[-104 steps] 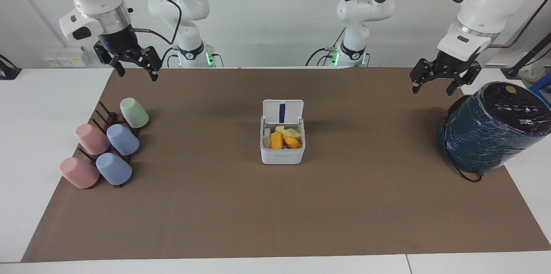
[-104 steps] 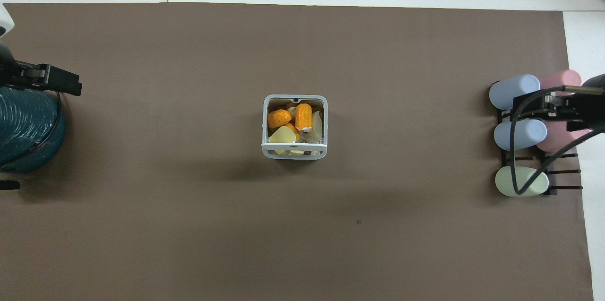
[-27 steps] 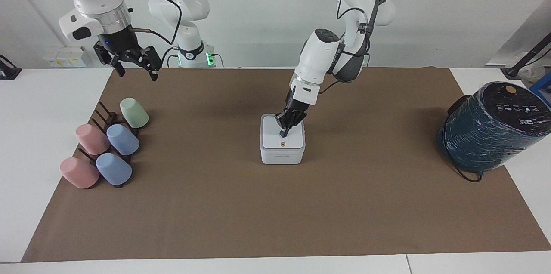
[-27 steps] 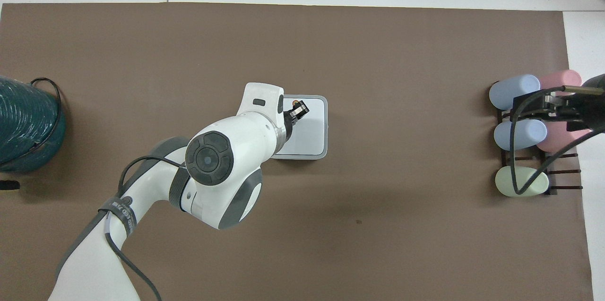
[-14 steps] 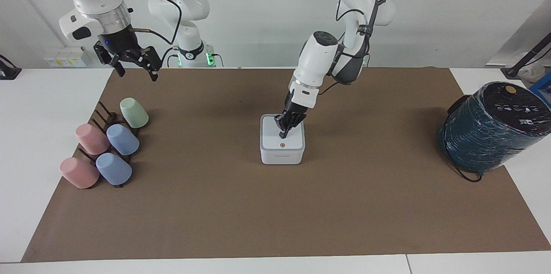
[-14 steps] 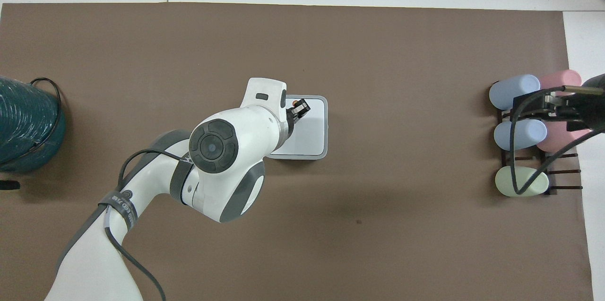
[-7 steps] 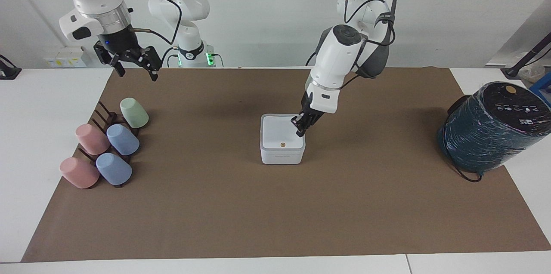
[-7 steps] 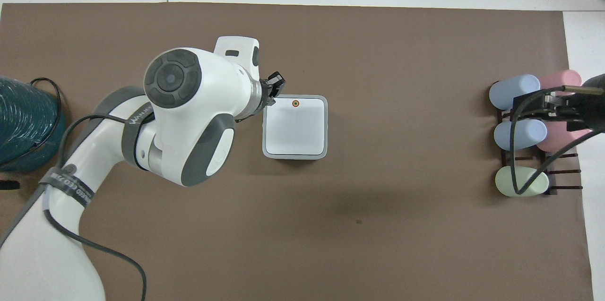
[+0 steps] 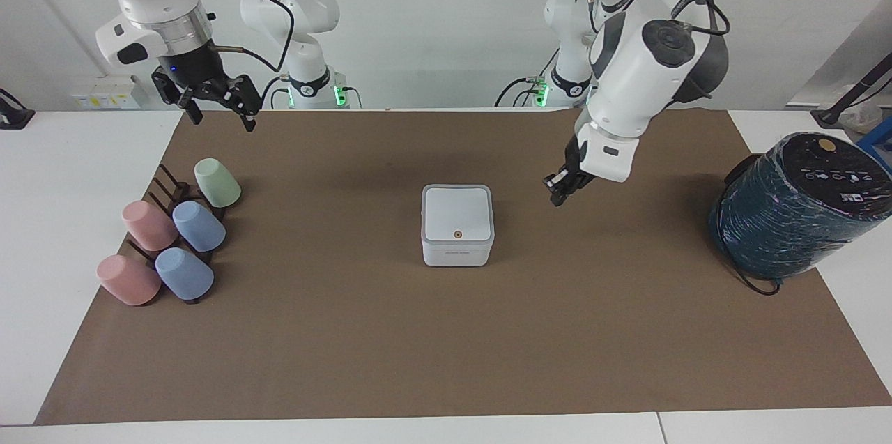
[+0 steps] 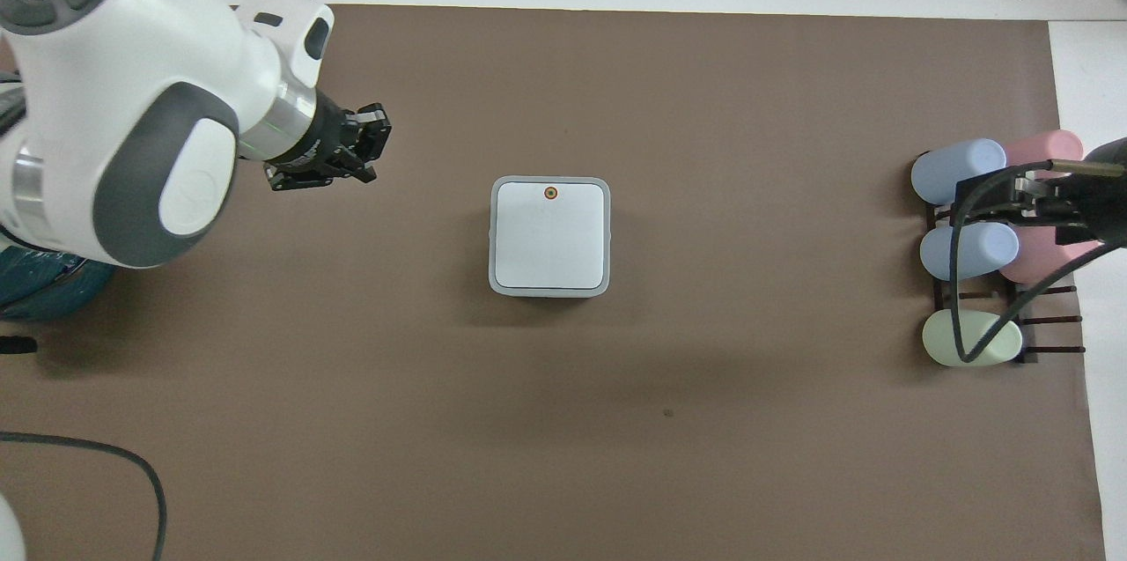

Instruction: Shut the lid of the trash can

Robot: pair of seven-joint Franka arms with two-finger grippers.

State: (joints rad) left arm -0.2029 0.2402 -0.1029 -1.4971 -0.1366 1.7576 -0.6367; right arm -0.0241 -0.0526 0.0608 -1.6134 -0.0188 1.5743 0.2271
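The small white trash can (image 9: 457,249) stands mid-mat, and it also shows in the overhead view (image 10: 549,290). Its lid (image 9: 457,212) lies flat and shut on top, orange dot up, and it also shows in the overhead view (image 10: 550,235). My left gripper (image 9: 557,194) is shut and empty. It hangs clear of the can, above the mat toward the left arm's end, and shows in the overhead view too (image 10: 374,147). My right gripper (image 9: 221,116) is open and waits over the cup rack end of the table.
A large dark teal wrapped cylinder (image 9: 794,210) stands at the left arm's end of the mat. A dark rack (image 9: 171,193) with several pastel cups lying on it sits at the right arm's end. The brown mat (image 9: 446,346) covers the table.
The lid stood open at first, then my left gripper pressed it down shut. In the last half second the left gripper lifted off and moved away toward the left arm's end. The right arm has not moved.
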